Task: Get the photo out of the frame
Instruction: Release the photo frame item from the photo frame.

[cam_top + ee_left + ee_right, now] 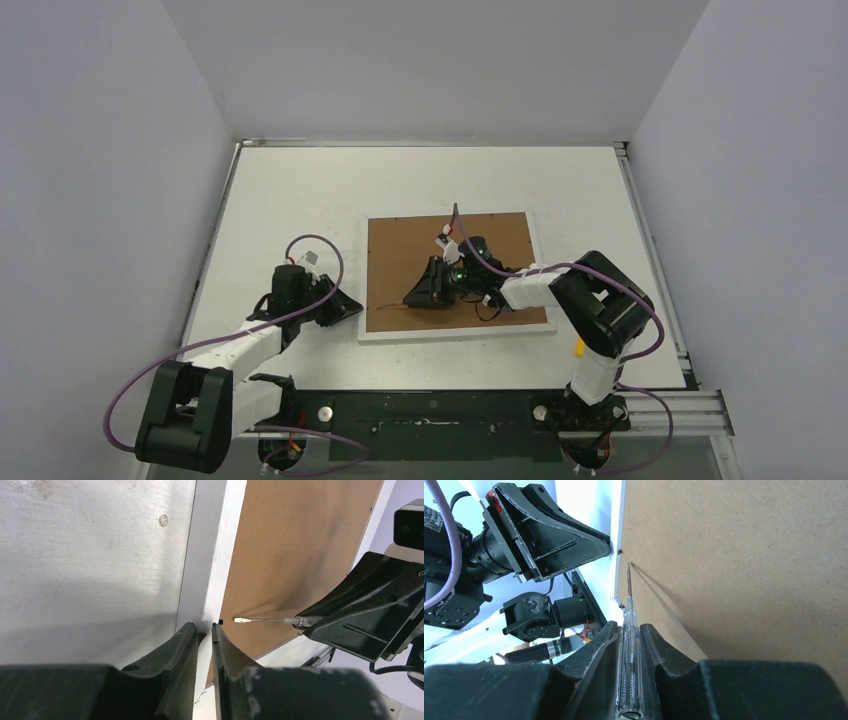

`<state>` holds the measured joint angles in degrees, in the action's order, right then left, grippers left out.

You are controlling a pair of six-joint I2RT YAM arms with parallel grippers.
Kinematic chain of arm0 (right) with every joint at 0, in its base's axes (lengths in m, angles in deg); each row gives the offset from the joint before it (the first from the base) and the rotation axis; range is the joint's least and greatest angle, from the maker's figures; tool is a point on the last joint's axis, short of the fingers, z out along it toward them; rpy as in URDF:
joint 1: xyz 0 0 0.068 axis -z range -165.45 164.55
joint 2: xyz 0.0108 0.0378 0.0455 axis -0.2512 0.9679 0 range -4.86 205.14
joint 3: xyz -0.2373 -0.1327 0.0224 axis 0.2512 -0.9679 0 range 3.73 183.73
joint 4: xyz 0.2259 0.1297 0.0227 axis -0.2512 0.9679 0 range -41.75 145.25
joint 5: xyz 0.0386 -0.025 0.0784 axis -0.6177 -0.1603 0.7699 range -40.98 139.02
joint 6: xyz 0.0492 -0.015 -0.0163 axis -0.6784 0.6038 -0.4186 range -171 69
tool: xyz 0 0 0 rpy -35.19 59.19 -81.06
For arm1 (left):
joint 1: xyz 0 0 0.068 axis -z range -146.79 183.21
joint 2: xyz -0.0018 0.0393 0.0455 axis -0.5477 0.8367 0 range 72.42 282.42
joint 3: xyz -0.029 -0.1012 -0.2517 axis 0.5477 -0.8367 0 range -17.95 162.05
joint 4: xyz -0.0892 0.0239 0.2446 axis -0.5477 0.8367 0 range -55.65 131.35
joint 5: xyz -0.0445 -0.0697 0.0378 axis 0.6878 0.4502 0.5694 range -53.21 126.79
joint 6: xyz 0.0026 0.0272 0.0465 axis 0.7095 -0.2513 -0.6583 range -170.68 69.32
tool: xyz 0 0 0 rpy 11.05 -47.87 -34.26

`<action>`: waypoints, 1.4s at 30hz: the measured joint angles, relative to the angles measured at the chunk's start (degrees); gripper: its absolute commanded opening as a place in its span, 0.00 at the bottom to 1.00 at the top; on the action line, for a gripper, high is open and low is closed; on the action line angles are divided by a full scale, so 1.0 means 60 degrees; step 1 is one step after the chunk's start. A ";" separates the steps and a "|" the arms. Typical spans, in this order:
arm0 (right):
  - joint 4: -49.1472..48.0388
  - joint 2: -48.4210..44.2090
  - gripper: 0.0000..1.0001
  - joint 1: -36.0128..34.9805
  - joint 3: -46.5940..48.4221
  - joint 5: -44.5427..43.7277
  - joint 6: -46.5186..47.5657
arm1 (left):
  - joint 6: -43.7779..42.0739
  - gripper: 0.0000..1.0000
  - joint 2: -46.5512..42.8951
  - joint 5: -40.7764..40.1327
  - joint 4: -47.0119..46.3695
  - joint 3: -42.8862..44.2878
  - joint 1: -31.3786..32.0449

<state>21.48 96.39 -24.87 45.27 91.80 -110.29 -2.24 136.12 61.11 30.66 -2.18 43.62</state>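
The frame [455,331] lies face down, its white border [210,555] around a brown backing board [500,250]. The photo is hidden beneath that board. My right gripper [629,630] is shut on a clear-handled screwdriver [630,670]. It holds the tool low over the board, and the blade tip [240,620] points at a small black tab [220,622] on the left rim. My left gripper [206,632] rests against the frame's left edge, level with that tab. Its jaws are almost together with nothing held between them. In the top view it [352,308] sits just left of the frame.
The frame lies mid-table on a white tabletop [300,200], walled on three sides. A metal rail [680,400] runs along the near right edge. Bare tabletop [90,555] lies left of the frame.
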 measured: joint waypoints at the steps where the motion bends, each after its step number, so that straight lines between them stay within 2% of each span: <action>1: -0.0033 0.0011 0.05 0.0000 0.0000 -0.0018 -0.0029 | 0.0000 0.14 0.0000 0.0000 0.0000 -0.0007 -0.0004; 42: -0.0557 0.0736 0.05 -0.0386 0.0459 -0.0124 -0.0310 | -0.0157 0.13 0.0117 0.0117 -0.0007 0.0004 -0.0069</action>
<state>18.14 100.81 -27.19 48.02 91.06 -112.14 -3.18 136.82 61.81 30.62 -2.16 43.21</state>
